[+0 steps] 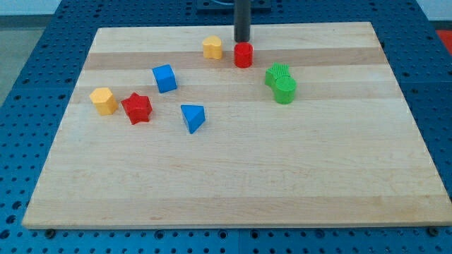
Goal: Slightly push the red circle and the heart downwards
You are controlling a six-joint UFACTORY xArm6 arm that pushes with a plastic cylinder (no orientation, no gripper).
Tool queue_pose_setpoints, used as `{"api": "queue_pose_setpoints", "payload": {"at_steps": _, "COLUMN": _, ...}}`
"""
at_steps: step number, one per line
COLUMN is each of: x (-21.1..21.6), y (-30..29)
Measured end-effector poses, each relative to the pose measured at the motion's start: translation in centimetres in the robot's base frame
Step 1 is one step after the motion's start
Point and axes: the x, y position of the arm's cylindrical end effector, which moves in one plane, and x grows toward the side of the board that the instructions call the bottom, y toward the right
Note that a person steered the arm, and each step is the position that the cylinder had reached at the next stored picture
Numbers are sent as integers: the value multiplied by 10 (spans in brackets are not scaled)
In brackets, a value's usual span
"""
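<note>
The red circle (244,54) sits near the view's top centre of the wooden board (233,176). The yellow heart (212,47) lies just to its left, a small gap between them. My rod comes down from the view's top, and my tip (242,41) stands right above the red circle, touching or nearly touching its top edge. The tip is to the right of the yellow heart and apart from it.
A blue cube (164,77), a blue triangle (192,117), a red star (137,108) and a yellow hexagon-like block (104,100) lie at the left. Two green blocks (282,82) touch each other at the right of the red circle.
</note>
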Motion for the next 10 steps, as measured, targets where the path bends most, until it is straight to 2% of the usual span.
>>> {"api": "queue_pose_setpoints", "payload": {"at_steps": 2, "x": 6, "y": -48}}
{"api": "queue_pose_setpoints", "payload": {"at_steps": 4, "x": 25, "y": -62}}
{"api": "queue_pose_setpoints", "payload": {"at_steps": 8, "x": 42, "y": -3}}
{"api": "queue_pose_setpoints", "payload": {"at_steps": 10, "x": 47, "y": 6}}
